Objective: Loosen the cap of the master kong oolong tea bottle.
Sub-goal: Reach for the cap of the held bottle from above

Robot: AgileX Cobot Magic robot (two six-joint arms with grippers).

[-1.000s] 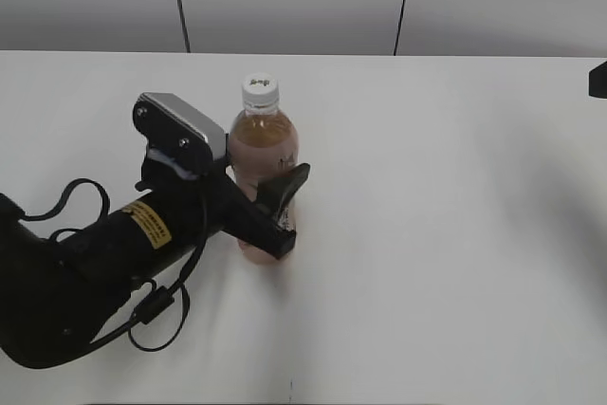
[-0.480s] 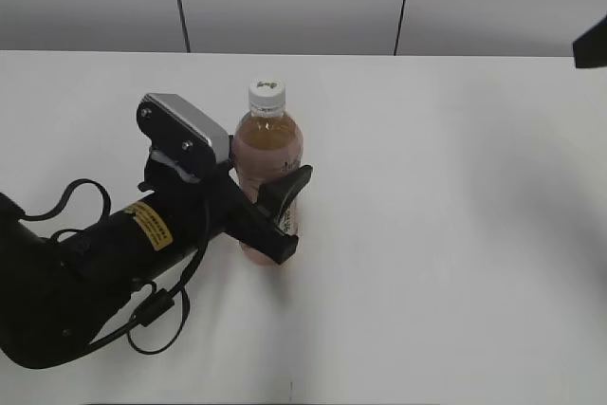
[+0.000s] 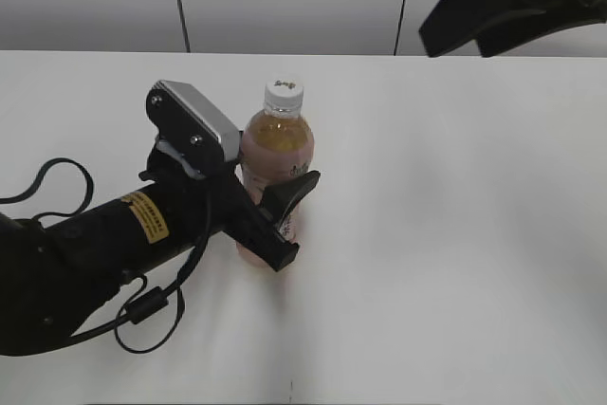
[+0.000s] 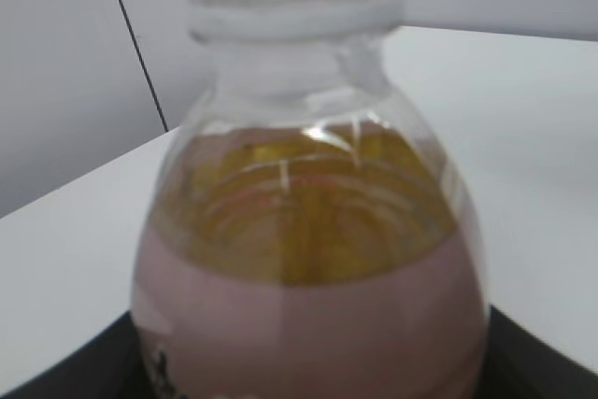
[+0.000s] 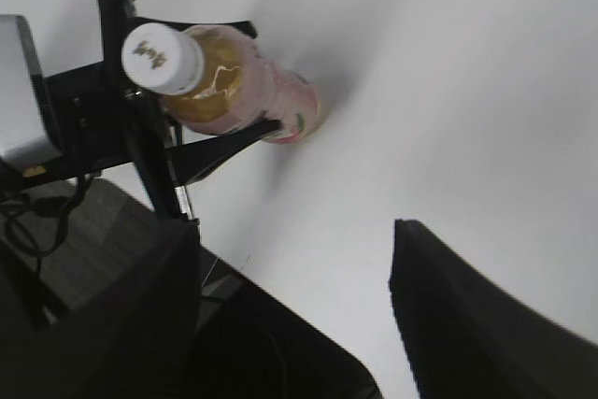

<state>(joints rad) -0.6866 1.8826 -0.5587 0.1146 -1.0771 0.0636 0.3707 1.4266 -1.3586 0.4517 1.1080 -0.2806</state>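
I have the slim clear plastic master kong oolong tea bottle [image 3: 273, 173] upright left of the bench's middle, pinched at its labelled waist by my left gripper [image 3: 285, 220] — nearly full, so heavy, its wall likely yielding. My right gripper [image 5: 294, 324] hangs spread above. I'd take the small round white plastic cap [image 3: 284, 93] by its rim; its dark mark is unreadable.

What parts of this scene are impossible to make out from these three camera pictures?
- Cap: cut off by the top edge in the left wrist view; its dark mark is too small to read anywhere.
- Bottle label: mostly hidden behind the left gripper in the exterior view, blurred in the left wrist view.
- Right gripper: its fingers' bases run off the bottom edge in the right wrist view.
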